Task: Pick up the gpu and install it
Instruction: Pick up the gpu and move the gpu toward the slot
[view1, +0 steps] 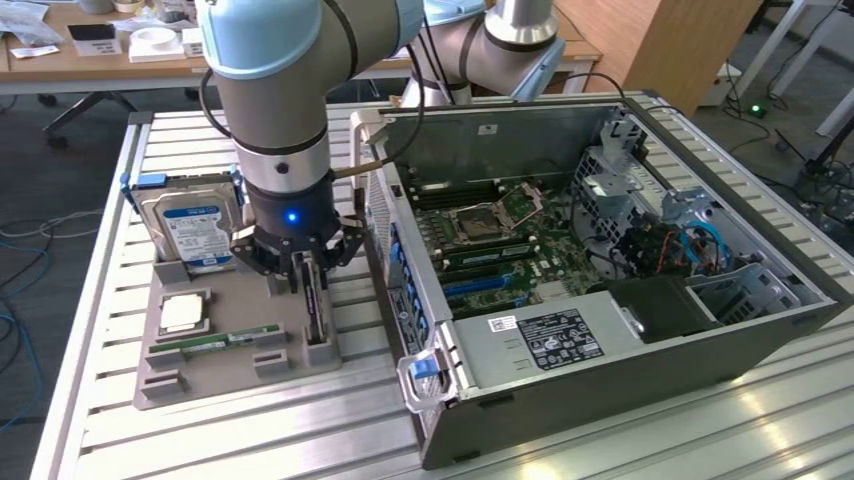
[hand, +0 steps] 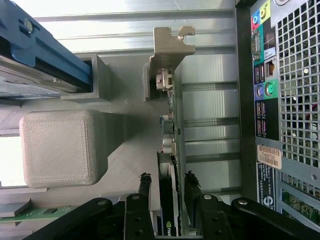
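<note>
– Beside the rear wall of the open grey metal computer case (view1: 441, 400), the black fingers (hand: 145, 187) of the gripper (hand: 167, 181) stand apart, one on each side of the gpu (hand: 171, 125), a thin dark card with a silvery bracket at one end. A sliver of gap shows on the side away from the case, so I judge them not clamped.

– And where is the card?

– On edge, upright in the slotted posts of a flat grey printed tray (view1: 214, 365) that lies just beside the case.

– What could go wrong?

– If the case-side finger meets the card first, it could lever it over in its slots. A grip that low on one end may let the bracket end sag or snag its post when lifted.

– Anything around it?

– Farther from the case than the card, the same tray carries a slim green memory stick (view1: 214, 340), a square silvery processor (view1: 183, 312) and a blue-and-white-labelled hard drive (view1: 194, 232). A skewed lift could drag the tray and upset them. Toward the case, its perforated rear wall is near enough that a swinging card could knock it.
</note>
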